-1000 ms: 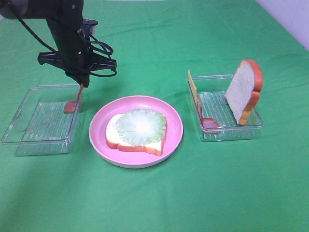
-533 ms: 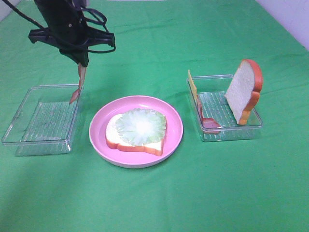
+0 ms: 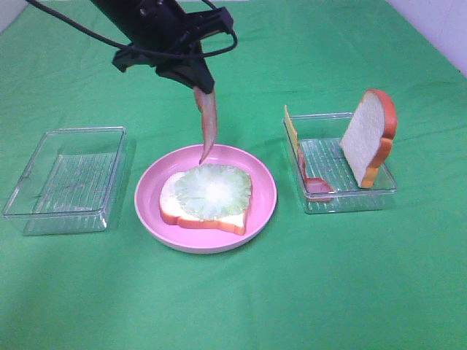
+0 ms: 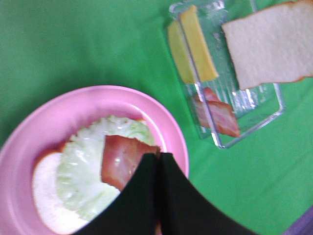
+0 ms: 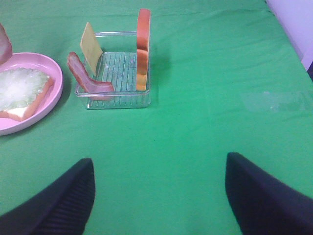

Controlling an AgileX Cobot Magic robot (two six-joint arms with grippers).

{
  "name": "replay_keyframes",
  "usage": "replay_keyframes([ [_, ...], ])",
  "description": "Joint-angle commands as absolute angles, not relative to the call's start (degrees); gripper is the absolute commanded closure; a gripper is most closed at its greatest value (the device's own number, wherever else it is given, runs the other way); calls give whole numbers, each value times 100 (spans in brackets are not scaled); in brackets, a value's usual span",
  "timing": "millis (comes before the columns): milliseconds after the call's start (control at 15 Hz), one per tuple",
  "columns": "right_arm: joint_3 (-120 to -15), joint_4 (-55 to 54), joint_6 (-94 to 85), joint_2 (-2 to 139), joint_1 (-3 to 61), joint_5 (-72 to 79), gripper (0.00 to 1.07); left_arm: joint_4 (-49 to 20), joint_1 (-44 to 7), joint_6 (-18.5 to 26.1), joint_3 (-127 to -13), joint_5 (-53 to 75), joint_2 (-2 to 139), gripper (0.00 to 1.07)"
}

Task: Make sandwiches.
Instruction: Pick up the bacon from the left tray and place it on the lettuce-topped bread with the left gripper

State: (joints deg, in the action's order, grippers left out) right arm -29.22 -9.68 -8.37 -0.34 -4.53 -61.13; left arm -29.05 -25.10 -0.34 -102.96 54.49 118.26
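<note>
Green cloth (image 3: 233, 306): it covers the whole table, and I see it bare on the near side.
Right gripper (image 5: 159, 161): only my right wrist view shows it. The jaws stand wide apart over bare cloth and they have nothing between them.
Pink plate (image 3: 260, 181): round, in the middle of the cloth, between the two trays.
Bread slice (image 3: 211, 221): it lies flat on the plate, white with an orange-brown crust.
Lettuce (image 3: 213, 191): a pale green round leaf, flat on top of this bread slice.
Left tray (image 3: 62, 219): clear plastic, beside the plate on its left.
Right tray (image 3: 350, 200): clear plastic, beside the plate on its right.
Second bacon strip (image 3: 314, 184): in the right tray, at the end nearer to the plate.
Cheese square (image 3: 290, 130): it stands on edge against the plate-side wall of the right tray.
Second bread slice (image 3: 368, 135): it stands upright and a little tilted at the other end of the right tray.
Bacon strip (image 3: 208, 124): it hangs down from the left gripper, with the lower tip just over the far part of the plate. I cannot tell if the tip touches the lettuce.
Left gripper (image 3: 198, 86): above the far edge of the plate, with the jaws pressed together on the upper end of the bacon strip.
</note>
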Motion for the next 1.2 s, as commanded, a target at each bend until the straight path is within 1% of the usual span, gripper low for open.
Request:
replay_keyframes([
  [67,-2905,-963,-842,-115,-487,-6062,36,-3117,-2836,46,-10308,5483,12061,107],
  [200,-2905,-963,-842,-115,-487,-6062,36,-3157,-3157,46,-10308,5483,12256,107],
  [267,-2905,-963,-842,-115,-487,-6062,36,-3088,-3231,46,-10308,5455,12290,107],
  [467,-2905,-963,-842,-115,-487,-6062,36,-2584,-3254,46,-10308,5363,12376,107],
  [600,-2905,-963,-842,-115,-487,-6062,36,-1931,-3254,0,-10308,5409,12536,107],
  [800,-2905,-963,-842,-115,-487,-6062,36,-1564,-3254,0,-10308,5472,12657,107],
  [933,-2905,-963,-842,-115,-487,-6062,36,-1106,-3254,-355,-10308,5455,12651,107],
  [1067,-2905,-963,-842,-115,-487,-6062,36,-739,-3254,-579,-10308,5455,12657,107],
  [1200,-2905,-963,-842,-115,-487,-6062,36,-493,-3254,-625,-10308,5455,12662,107],
])
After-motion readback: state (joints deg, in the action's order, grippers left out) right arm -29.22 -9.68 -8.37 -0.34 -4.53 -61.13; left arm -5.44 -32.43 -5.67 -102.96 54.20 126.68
